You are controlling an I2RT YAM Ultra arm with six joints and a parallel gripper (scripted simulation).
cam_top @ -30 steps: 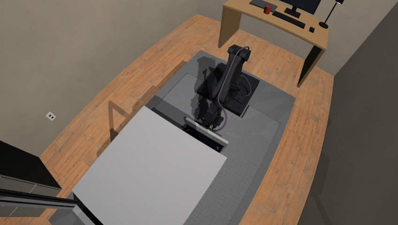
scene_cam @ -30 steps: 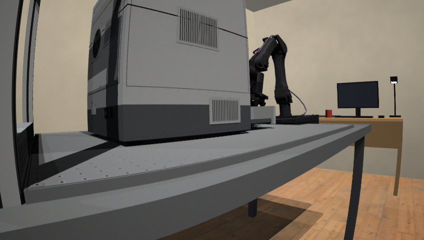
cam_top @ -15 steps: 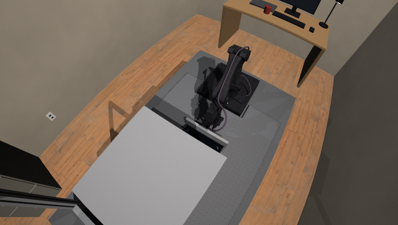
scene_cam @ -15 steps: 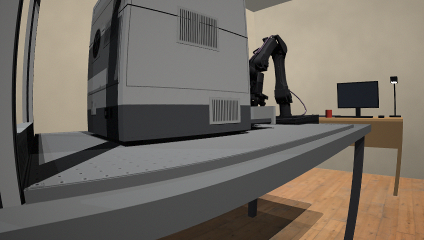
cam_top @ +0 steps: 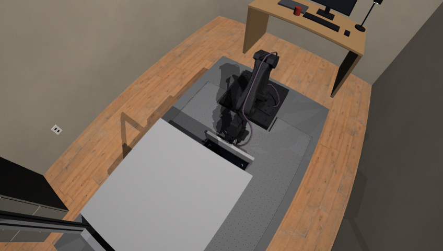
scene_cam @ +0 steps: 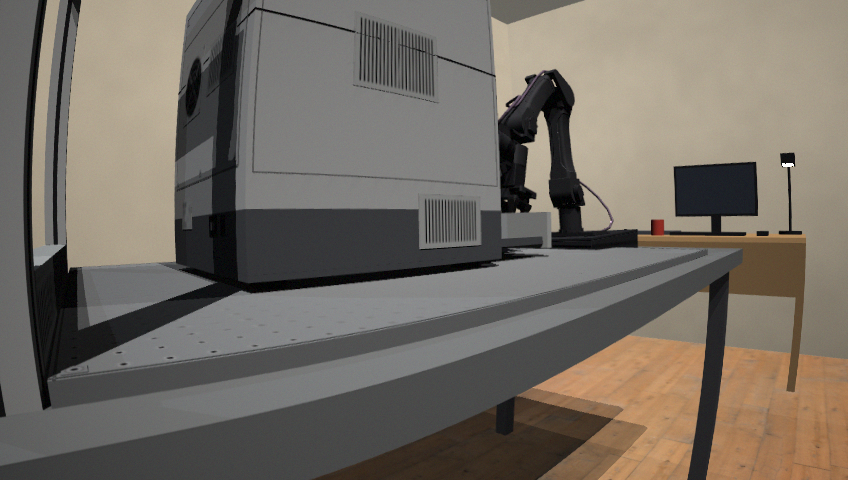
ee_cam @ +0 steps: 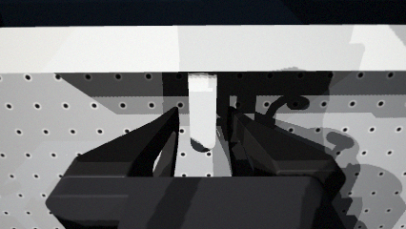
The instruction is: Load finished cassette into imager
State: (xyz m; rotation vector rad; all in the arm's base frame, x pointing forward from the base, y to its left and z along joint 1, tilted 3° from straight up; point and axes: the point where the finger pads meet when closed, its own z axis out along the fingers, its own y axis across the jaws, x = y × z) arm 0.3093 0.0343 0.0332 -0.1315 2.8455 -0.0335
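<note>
The gel imager IM (cam_top: 167,186) is a big grey box on the perforated table; it also shows in the exterior view (scene_cam: 339,136). Its drawer stands a short way out, with a pale front panel (cam_top: 230,146) and a strip of dark glass (cam_top: 225,153) bearing a white corner mark (cam_top: 241,164). No cassette shows on the visible glass. In the wrist view a white handle tab (ee_cam: 202,112) juts from the drawer front (ee_cam: 191,48). My gripper (ee_cam: 203,114) (cam_top: 231,139) is part open, one finger on each side of the tab with small gaps. It hangs just outside the drawer front.
The arm's base plate (cam_top: 264,105) sits right behind the gripper. A wooden desk (cam_top: 311,27) with a monitor and a red cup stands beyond the table. A dark rack (cam_top: 27,198) is at the near left.
</note>
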